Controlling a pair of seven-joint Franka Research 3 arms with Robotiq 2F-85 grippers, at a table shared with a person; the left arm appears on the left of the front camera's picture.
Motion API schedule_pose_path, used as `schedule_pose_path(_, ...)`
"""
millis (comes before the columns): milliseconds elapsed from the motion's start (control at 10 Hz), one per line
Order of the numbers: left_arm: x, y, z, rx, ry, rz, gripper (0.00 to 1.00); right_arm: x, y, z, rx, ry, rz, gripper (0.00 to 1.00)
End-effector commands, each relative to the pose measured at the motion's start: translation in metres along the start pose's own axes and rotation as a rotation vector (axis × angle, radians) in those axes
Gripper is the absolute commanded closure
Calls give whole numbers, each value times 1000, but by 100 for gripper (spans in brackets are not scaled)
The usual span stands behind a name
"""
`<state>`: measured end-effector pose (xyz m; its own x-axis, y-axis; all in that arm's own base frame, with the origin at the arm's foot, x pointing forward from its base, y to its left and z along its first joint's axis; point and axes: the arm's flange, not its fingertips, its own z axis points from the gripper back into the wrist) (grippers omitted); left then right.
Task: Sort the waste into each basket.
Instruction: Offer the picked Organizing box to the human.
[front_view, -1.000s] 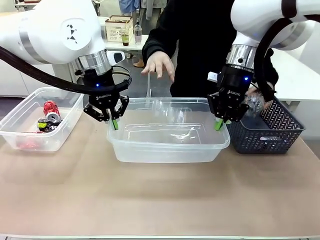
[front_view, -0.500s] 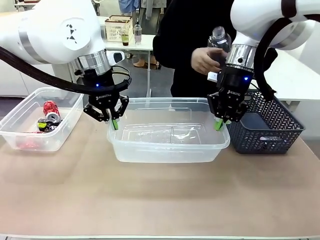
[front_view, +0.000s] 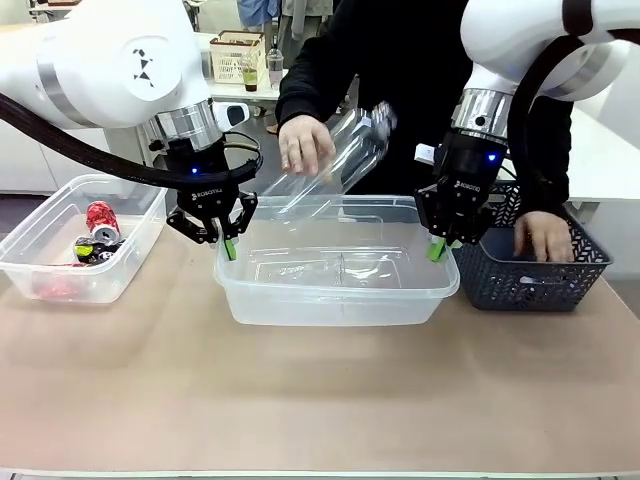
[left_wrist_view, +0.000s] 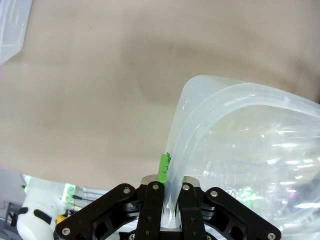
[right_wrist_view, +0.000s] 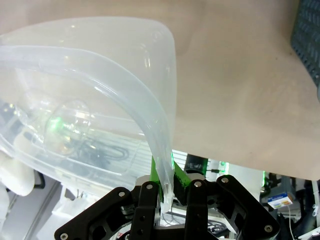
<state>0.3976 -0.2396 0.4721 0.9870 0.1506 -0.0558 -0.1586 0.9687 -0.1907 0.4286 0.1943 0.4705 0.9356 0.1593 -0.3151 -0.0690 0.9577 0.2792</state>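
Note:
A large clear tub (front_view: 330, 300) is held up above mid-table. My left gripper (front_view: 229, 246) is shut on its left rim and my right gripper (front_view: 437, 249) is shut on its right rim. The left wrist view shows the left gripper (left_wrist_view: 168, 171) pinching the rolled rim (left_wrist_view: 235, 92). In the right wrist view the right gripper (right_wrist_view: 167, 174) pinches the rim (right_wrist_view: 125, 95) the same way. A person's hand (front_view: 303, 143) holds a clear plastic bottle (front_view: 345, 157) tilted over the tub's back left. A second clear tub (front_view: 60, 285) at the left holds a red can and a black and yellow-green can.
A dark lattice basket (front_view: 520, 285) sits right of the central tub, close to my right gripper, and the person's other hand (front_view: 545, 235) is inside it. The person stands just behind the tub. Bare tan table (front_view: 320, 400) lies in front.
The person has brought the bottle from high beside my right arm down and left, over the tub. Their other hand has gone into the dark basket. Neither gripper has moved.

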Motion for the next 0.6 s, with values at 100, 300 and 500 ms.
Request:
schedule_pose_path(100, 0, 3, 3, -14, -12, 16, 100, -7, 1, -1, 2, -7, 0, 100)
schedule_pose_path(300, 0, 3, 3, -14, -12, 16, 100, -7, 1, -1, 2, -7, 0, 100)
schedule_pose_path(500, 0, 3, 3, -14, -12, 16, 100, -7, 1, -1, 2, -7, 0, 100)
